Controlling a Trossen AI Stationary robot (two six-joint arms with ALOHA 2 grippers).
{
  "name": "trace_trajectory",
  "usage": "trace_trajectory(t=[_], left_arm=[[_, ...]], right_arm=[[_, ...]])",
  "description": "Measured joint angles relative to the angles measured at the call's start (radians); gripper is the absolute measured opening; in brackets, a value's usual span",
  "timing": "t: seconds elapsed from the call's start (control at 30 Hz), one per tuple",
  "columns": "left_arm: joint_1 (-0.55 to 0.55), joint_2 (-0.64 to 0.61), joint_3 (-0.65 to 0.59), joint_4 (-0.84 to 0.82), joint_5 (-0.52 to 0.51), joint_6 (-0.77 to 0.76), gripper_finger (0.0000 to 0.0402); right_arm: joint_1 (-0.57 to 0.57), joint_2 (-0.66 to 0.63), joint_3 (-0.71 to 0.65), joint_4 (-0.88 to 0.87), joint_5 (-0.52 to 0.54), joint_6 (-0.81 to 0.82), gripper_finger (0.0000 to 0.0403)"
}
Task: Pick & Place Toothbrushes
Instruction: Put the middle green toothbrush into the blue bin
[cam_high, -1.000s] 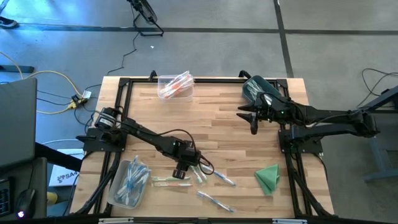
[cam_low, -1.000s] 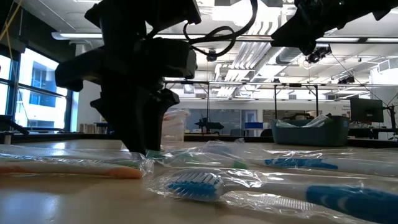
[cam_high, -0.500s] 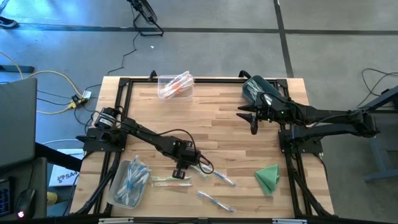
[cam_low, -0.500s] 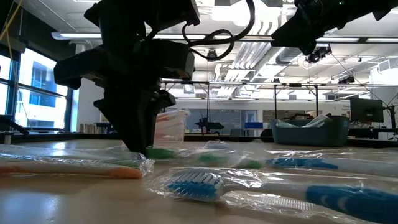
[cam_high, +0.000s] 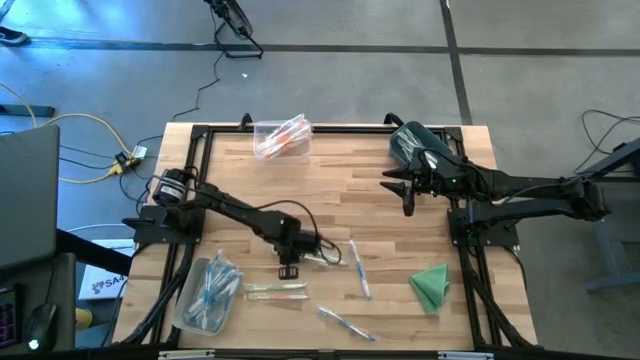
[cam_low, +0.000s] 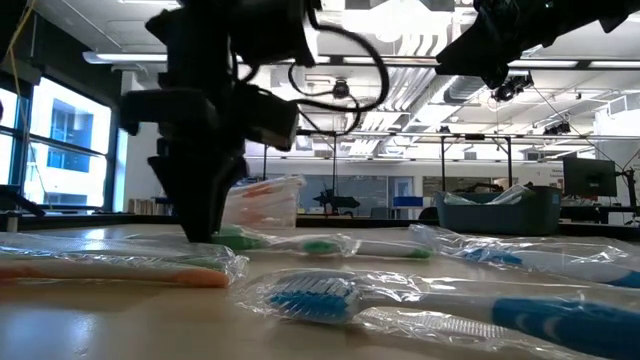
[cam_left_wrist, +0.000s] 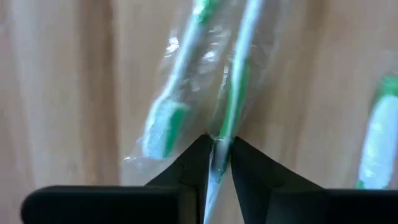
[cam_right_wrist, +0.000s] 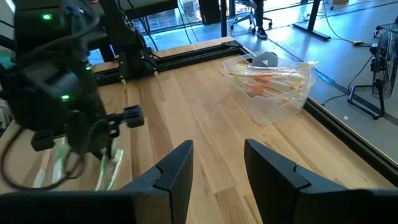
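The workplace is a light wooden table (cam_high: 330, 190) with black rails along its sides, standing on a grey floor in a big hall with ceiling lamps and desks far behind. On it, a clear bin (cam_high: 280, 136) with orange toothbrushes is sitting at the far edge, another clear bin (cam_high: 208, 293) with blue ones is sitting at the near left corner, a dark teal bin (cam_high: 412, 140) is standing at the far right, and a folded green cloth (cam_high: 431, 285) is lying at the near right. The left gripper (cam_left_wrist: 216, 155) is pinching a wrapped green toothbrush (cam_left_wrist: 233, 93) with its fingers nearly together, low over the middle of the table. Other loose toothbrushes (cam_high: 358, 270) are lying nearby. The right gripper (cam_right_wrist: 217, 163) is waiting beside the teal bin with its fingers half apart and holding nothing. I judge that the picking step is under way; next, the arm needs to lift the brush clear of its neighbours and carry it to a bin, and the slippery wrapper could slide out.
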Motion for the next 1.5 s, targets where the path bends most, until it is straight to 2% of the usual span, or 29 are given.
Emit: trace_trajectory(t=[0.17,0.4,0.53,0.77,0.9,1.17,1.33,1.5], left_arm=[[0.065,0.000,-0.001,-0.033,0.051,-0.066,0.0058],[0.106,0.001,-0.001,-0.117,0.065,-0.039,0.0012],[0.127,0.002,0.000,-0.133,0.085,-0.018,0.0020],[0.182,0.006,0.079,-0.139,0.125,0.026,0.0017],[0.227,0.005,0.150,-0.134,0.133,0.061,0.0015],[0.342,0.003,0.352,-0.028,0.179,0.127,0.0018],[0.422,0.002,0.472,0.098,0.182,0.129,0.0018],[0.489,0.002,0.567,0.289,0.213,0.129,0.0018]], right_arm=[[0.000,0.000,0.000,0.000,0.001,0.000,0.0136],[0.000,0.000,0.000,0.000,0.001,0.000,0.0136],[0.000,-0.001,0.000,0.000,-0.003,0.019,0.0136],[0.000,-0.054,0.000,0.023,-0.138,0.113,0.0136],[0.000,-0.106,0.000,0.023,-0.155,0.130,0.0136],[0.000,-0.249,0.000,0.020,-0.152,0.120,0.0136],[0.000,-0.309,0.000,0.006,-0.149,0.096,0.0136],[0.000,-0.320,0.001,0.005,-0.066,0.093,0.0136]])
